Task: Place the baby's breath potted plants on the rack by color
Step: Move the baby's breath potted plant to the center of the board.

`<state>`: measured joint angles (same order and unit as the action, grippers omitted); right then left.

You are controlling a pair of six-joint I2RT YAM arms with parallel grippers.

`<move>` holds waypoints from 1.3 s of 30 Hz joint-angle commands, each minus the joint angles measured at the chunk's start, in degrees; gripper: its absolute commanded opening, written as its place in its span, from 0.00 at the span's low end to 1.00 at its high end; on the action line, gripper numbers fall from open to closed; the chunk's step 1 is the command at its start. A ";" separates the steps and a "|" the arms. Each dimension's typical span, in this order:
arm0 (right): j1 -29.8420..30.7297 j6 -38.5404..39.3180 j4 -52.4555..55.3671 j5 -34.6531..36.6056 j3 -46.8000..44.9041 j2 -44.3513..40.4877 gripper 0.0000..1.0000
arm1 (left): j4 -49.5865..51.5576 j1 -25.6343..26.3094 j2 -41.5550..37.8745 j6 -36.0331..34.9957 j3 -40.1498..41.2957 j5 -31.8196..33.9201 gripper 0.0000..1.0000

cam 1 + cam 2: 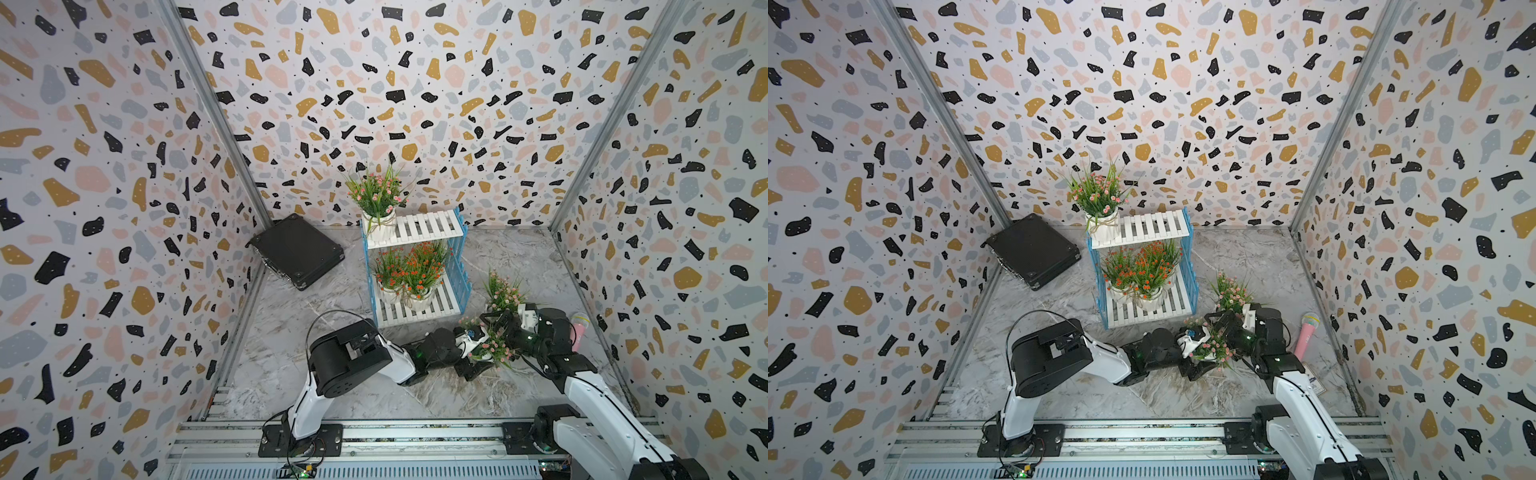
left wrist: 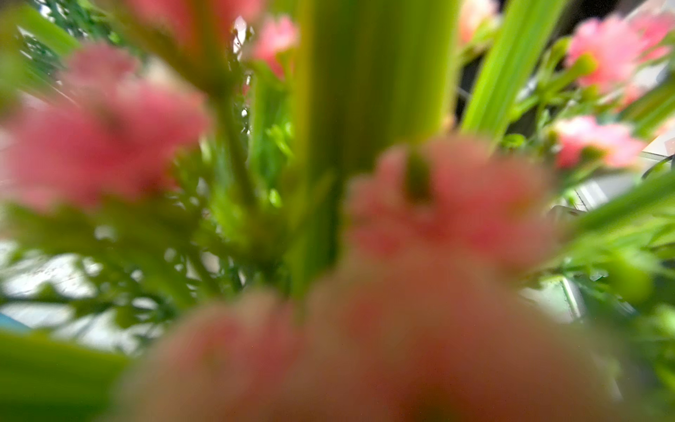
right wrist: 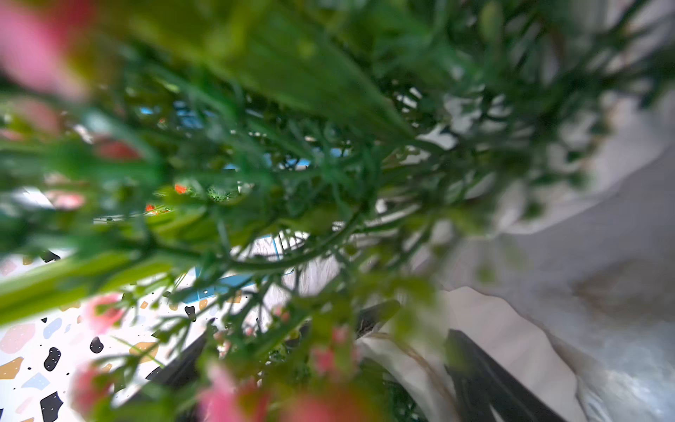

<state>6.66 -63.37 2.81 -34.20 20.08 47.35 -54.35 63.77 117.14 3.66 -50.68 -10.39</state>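
Blurred leaves fill both wrist views. In both top views the pots are hidden under the far pink plant (image 1: 503,293), just right of the rack (image 1: 415,226), and the near pink plant (image 1: 492,347), out to its front. The left gripper (image 1: 477,360) is buried in the near pink plant's flowers; its jaws are wide open. The right gripper (image 1: 496,322) stands wide, fingers (image 3: 485,380) either side of a pot (image 3: 405,369); contact is unclear. Both arms lie low, reaching in from the rack's front. A top pink plant (image 1: 376,197) and orange plants (image 1: 409,270) sit on the rack's upper and lower tiers.
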 commanded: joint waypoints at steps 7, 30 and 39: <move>0.55 3.06 7.07 0.37 5.00 -3.20 0.99 | -6.01 -0.20 -1.71 0.82 0.17 1.86 0.80; -0.05 20.63 26.29 11.88 20.48 -5.75 0.99 | -7.78 -0.13 -9.44 1.70 11.39 6.79 0.92; -0.06 20.76 25.25 10.02 19.11 -6.36 0.99 | -5.62 -0.13 -8.43 1.19 8.87 6.92 0.99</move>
<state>6.74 -43.62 27.66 -23.46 38.94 41.87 -57.14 63.77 108.75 5.15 -40.05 -3.86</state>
